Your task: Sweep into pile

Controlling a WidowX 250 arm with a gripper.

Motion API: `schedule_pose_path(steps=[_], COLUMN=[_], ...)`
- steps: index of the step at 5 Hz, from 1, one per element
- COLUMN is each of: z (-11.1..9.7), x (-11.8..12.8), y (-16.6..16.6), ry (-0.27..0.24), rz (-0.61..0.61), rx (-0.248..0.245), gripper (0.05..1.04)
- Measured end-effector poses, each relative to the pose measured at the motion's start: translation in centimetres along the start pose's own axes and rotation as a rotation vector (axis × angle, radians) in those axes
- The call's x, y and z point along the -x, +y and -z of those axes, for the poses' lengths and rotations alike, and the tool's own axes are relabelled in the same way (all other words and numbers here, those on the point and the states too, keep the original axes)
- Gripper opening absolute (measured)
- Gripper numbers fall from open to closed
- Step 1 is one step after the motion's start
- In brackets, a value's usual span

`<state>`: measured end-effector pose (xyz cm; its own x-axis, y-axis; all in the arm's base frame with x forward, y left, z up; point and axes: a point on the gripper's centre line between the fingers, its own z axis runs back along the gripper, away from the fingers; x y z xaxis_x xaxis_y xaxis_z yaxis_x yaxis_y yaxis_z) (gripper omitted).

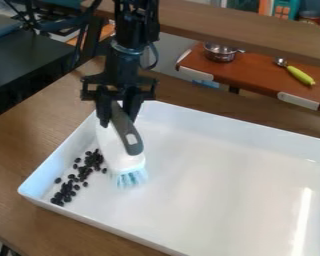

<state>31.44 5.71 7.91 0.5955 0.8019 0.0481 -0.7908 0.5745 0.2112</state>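
The end effector (118, 113) is gripping a white-and-grey brush (116, 147), closed on its handle, near the white tray's (216, 180) left edge. Dark beans (67, 189) are lying beside it, stretching toward the near-left corner.

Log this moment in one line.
Gripper: holding brush; bristles: down in white tray; dark beans: loose strip beside brush; pile: not yet compact

White tray (209, 165): right of the brush (124, 160), I have bare floor for lateral passage. Obstacles: the raised walls on its perimeter; dark beans (69, 187) between brush and left wall; the wooden beam (236, 30) beyond the far wall.
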Motion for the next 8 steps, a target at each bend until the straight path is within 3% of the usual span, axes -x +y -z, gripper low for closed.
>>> schedule_pose_path(steps=[5,6,7,8], z=[1.0,0.8,-0.4,-3.5], x=[2.6,2.6,2.4,2.2], y=[4.3,4.4,3.3,0.8], ry=[-0.033,-0.033,-0.007,-0.011], rz=[0.034,0.026,0.001,-0.013], rx=[-0.056,-0.048,-0.009,0.064], gripper=[0.48,0.48,0.48,0.48])
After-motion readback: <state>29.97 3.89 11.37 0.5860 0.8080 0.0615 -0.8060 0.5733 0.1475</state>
